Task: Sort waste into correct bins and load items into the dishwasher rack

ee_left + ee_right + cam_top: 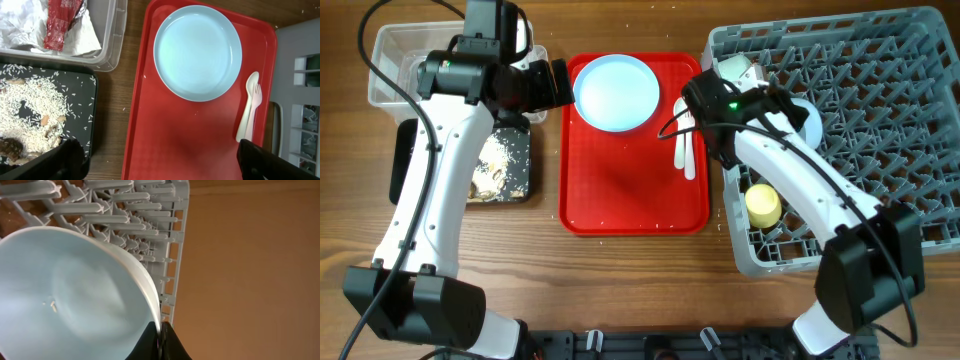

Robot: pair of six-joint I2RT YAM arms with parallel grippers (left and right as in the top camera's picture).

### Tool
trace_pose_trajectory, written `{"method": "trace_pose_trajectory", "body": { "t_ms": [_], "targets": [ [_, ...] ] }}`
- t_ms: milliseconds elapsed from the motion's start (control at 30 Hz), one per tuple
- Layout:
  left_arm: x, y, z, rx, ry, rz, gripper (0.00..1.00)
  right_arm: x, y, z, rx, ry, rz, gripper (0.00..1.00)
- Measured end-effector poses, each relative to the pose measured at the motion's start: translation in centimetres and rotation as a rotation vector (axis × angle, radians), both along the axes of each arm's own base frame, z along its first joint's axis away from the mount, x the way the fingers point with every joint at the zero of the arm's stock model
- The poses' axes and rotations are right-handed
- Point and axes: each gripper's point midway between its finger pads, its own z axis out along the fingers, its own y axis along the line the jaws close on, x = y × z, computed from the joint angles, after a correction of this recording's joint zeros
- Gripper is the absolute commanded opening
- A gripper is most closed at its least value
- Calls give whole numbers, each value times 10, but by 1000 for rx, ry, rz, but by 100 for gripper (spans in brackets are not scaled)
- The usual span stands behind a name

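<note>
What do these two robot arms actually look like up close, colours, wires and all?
Both arms are smooth white tubular links joined by chunky black joints. The left arm and right arm each show a small green light near the wrist and a thin black cable looping alongside. The left gripper and right gripper have black fingers.

A flat red plastic serving tray (pixel 632 185) lies in the middle of a brown wooden table (pixel 540 280). The tray is a rectangle with round corners and a low raised rim. Its long sides run from near to far. The wood grain runs left to right.
</note>
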Motion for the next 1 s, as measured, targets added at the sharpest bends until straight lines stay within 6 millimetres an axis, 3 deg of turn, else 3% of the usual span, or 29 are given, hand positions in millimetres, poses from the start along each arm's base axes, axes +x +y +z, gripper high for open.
{"method": "trace_pose_trajectory", "body": {
  "t_ms": [167, 233, 300, 333, 433, 633, 700, 767, 800, 900, 933, 967, 1000],
  "targets": [
    [0, 0, 0, 0, 0, 0, 100, 1, 1, -1, -19, 5, 3, 5],
    [0, 0, 0, 0, 0, 0, 100, 0, 8, -2, -14, 9, 22, 11],
    [0, 0, 0, 0, 0, 0, 100, -3, 27, -9, 10, 41, 73, 28],
    [0, 0, 0, 0, 0, 0, 100, -7, 38, -14, 23, 71, 102, 43],
    [0, 0, 0, 0, 0, 0, 100, -12, 50, -23, 45, 116, 135, 73],
    [0, 0, 0, 1, 0, 0, 100, -12, 57, -19, 99, 85, 143, 93],
    [0, 0, 0, 1, 0, 0, 100, 2, 70, 11, 238, -76, 164, 95],
    [0, 0, 0, 0, 0, 0, 100, 14, 91, 49, 462, -255, 216, 100],
    [0, 0, 0, 1, 0, 0, 100, 17, 107, 58, 591, -287, 260, 100],
    [0, 0, 0, 0, 1, 0, 100, 8, 195, 48, 1061, -117, 487, 98],
    [0, 0, 0, 0, 0, 0, 100, 7, 207, 49, 1124, -103, 509, 87],
    [0, 0, 0, 0, -1, 0, 100, 11, 238, 61, 1293, -117, 567, 81],
    [0, 0, 0, 0, 1, 0, 100, 18, 251, 66, 1368, -152, 572, 79]
  ]
}}
